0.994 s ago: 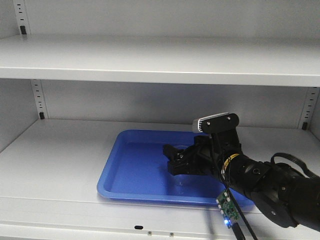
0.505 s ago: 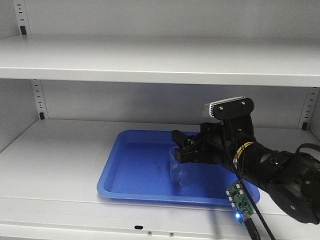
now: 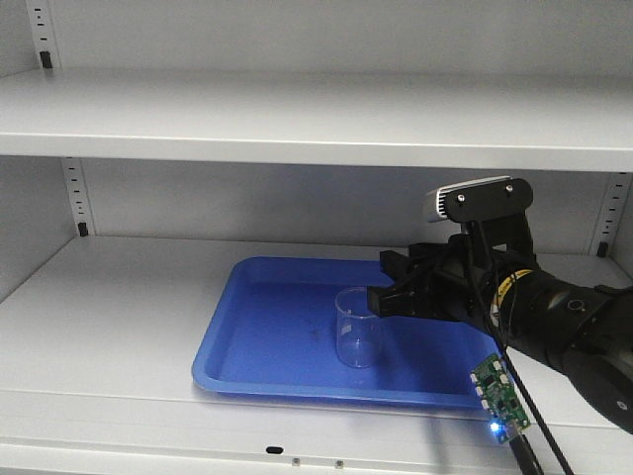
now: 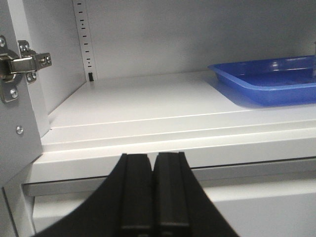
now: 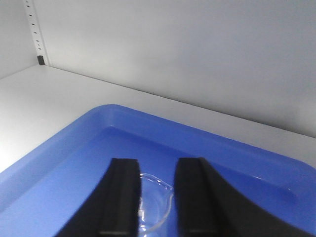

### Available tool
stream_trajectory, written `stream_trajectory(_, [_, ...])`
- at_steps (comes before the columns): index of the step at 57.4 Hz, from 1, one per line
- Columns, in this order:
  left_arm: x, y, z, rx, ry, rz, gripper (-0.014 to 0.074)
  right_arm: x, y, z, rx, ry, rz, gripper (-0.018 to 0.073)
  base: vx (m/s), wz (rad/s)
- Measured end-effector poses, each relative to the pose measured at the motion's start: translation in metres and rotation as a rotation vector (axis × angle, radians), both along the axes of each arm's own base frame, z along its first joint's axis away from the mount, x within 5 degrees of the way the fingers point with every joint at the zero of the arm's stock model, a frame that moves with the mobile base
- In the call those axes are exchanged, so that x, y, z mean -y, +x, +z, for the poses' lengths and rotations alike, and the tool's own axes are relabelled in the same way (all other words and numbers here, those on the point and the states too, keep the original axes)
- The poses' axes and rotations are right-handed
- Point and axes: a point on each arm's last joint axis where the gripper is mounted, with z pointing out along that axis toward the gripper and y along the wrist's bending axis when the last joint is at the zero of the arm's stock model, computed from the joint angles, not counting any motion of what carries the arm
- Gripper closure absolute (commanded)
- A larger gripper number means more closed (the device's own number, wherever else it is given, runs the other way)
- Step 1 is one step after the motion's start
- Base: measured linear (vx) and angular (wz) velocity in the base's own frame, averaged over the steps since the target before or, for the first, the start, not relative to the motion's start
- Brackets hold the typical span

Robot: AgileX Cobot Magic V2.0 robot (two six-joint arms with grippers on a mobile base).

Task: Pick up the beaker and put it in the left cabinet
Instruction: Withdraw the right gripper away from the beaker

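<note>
The beaker (image 3: 358, 341), a small clear glass cylinder, stands upright in the blue tray (image 3: 257, 332) on the left cabinet's lower shelf (image 3: 109, 297). My right gripper (image 3: 380, 298) hovers just right of the beaker's rim, open and apart from the glass. In the right wrist view the beaker's rim (image 5: 156, 200) shows low between the spread fingers of the right gripper (image 5: 157, 165), over the tray (image 5: 69, 163). My left gripper (image 4: 153, 160) is shut on nothing, outside the cabinet in front of the shelf edge (image 4: 148, 148), with the tray (image 4: 256, 84) far to its right.
An upper shelf (image 3: 297, 119) spans the cabinet above the tray. Slotted rails (image 3: 74, 198) run up the back corners. A door hinge (image 4: 19, 64) sits on the left wall. A green circuit board (image 3: 497, 394) hangs on a cable under my right arm.
My right gripper has partly closed, risen and drawn back to the right. The beaker stays standing in the tray.
</note>
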Motion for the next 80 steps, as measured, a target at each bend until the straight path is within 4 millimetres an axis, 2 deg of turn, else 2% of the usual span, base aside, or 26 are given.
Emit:
stream_trajectory(13, [0.000,0.000,0.000,0.000,0.000,0.000,0.0595,0.006,-0.011,0.012,0.011,-0.008,-0.012,0.0526,0.00,0.00])
stream_trajectory(19, [0.000,0.000,0.000,0.000,0.000,0.000,0.0595,0.011,-0.024,0.007,-0.001,-0.013,-0.013,0.0568,0.00,0.00])
stream_trajectory(27, [0.000,0.000,0.000,0.000,0.000,0.000,0.0595,0.023,-0.052,-0.018,-0.048,-0.032,-0.005,0.0569,0.00,0.00])
stream_trajectory(36, [0.000,0.000,0.000,0.000,0.000,0.000,0.0595,0.033,-0.080,-0.020,-0.011,-0.011,0.013,0.0568,0.00,0.00])
stream_trajectory(42, [0.000,0.000,0.000,0.000,0.000,0.000,0.0595,0.037,-0.090,-0.016,0.004,-0.006,0.008,0.0568,0.00,0.00])
stream_trajectory(80, [0.000,0.000,0.000,0.000,0.000,0.000,0.0595,0.042,-0.095,-0.016,-0.026,-0.026,-0.015,0.0568,0.00,0.00])
